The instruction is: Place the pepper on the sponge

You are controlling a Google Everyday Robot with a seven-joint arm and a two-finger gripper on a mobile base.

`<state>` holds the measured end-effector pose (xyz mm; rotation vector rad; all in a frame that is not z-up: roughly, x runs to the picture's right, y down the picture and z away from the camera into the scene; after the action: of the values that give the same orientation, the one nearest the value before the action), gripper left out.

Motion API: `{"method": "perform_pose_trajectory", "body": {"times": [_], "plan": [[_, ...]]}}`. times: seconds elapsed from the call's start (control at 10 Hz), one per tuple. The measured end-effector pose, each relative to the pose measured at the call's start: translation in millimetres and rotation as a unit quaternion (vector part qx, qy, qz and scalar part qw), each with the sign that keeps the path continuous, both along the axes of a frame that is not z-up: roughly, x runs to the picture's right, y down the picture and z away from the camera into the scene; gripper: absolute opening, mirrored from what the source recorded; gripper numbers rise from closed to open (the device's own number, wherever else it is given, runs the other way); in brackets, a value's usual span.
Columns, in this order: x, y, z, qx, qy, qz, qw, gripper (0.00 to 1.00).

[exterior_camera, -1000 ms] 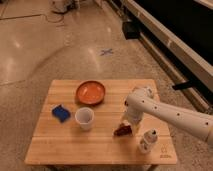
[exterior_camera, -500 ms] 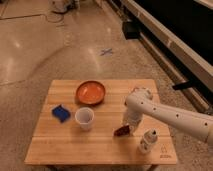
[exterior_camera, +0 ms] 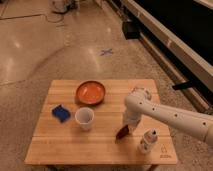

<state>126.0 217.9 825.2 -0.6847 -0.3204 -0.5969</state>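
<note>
On wooden desk (exterior_camera: 60,145), right half: gripper (exterior_camera: 124,128) pointing down, low over desk surface, right at dark red pepper (exterior_camera: 121,134); pepper pokes out beneath it toward front-left. Whether gripper clamps pepper or merely touches it: cannot tell. White arm (exterior_camera: 165,114) reaches in from right edge. Small white bottle (exterior_camera: 146,141) upright just right of pepper, near front edge. Blue sponge (exterior_camera: 61,112) on left side of desk, well apart from pepper; white cup (exterior_camera: 84,118) between them, just beside sponge. Orange bowl (exterior_camera: 90,92) behind cup.

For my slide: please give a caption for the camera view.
Gripper at the pepper; the cup stands between pepper and sponge.
</note>
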Motion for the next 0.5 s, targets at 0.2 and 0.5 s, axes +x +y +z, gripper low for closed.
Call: {"method": "perform_pose_trajectory", "body": {"times": [0.2, 0.5], "plan": [[-2, -8, -5.7, 0.002, -0.001, -0.014, 0.9999, 0.0], [-23, -45, -26.1, 0.003, -0.025, -0.044, 0.9987, 0.0]]}}
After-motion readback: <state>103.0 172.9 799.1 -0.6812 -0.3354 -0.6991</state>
